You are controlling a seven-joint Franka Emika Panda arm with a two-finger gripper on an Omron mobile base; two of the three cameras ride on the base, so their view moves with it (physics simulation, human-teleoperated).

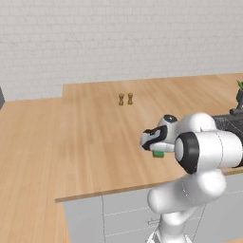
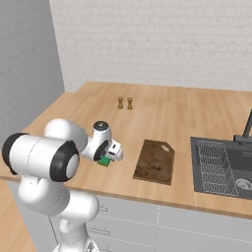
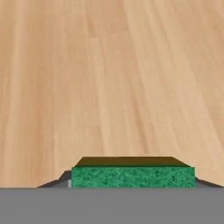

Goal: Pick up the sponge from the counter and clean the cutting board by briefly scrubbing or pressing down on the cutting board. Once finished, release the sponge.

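Now, step: grasping — gripper (image 2: 109,156) is low on the counter (image 2: 162,118), around the sponge (image 3: 133,176).
Grip: fingers flank the sponge; whether clamped, I cannot tell.
Next: lift, carry right to the board (image 2: 155,161), press.

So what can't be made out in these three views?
- Pincer state: fingertips hidden behind the sponge in hand view, too small to make out in base views.
- Sponge lifted or resting on the counter: unclear.
- Cutting board: hidden behind the arm in left base view.
- Two small brown items: too small to identify.
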